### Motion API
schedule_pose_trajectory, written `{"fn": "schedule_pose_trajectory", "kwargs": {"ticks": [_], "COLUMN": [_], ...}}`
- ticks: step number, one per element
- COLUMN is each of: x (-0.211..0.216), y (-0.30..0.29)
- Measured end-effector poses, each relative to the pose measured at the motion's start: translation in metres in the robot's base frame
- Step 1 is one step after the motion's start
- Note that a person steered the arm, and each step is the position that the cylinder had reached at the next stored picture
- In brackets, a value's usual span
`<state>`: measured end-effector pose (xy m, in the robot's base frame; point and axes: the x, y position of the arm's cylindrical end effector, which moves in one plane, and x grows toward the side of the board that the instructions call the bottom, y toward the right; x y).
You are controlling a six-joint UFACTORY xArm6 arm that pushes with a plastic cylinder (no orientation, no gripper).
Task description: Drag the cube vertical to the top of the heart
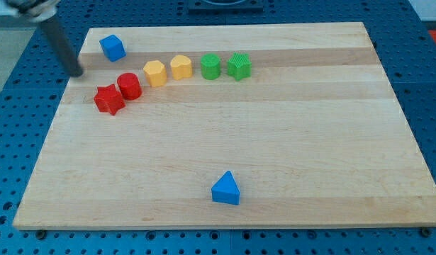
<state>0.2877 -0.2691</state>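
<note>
The blue cube (113, 47) sits near the board's top left corner. The yellow heart (181, 67) lies in a row of blocks to the cube's right and a little lower. My tip (79, 72) rests at the board's left edge, below and to the left of the blue cube and apart from it. It is also up and left of the red star (109, 100). The rod slants up to the view's top left.
The row runs from lower left to upper right: red star, red cylinder (129, 86), yellow hexagon (154, 73), yellow heart, green cylinder (210, 66), green star (239, 65). A blue triangle (225, 188) lies near the bottom middle of the wooden board (310, 142).
</note>
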Motion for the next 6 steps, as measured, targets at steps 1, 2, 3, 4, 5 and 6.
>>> {"fn": "schedule_pose_trajectory", "kwargs": {"ticks": [1,2,3,4,5,6], "x": [-0.061,-0.059,-0.051,-0.044,-0.042,-0.042], "y": [0.04,0.034,0.034,0.058,0.109,0.159]}}
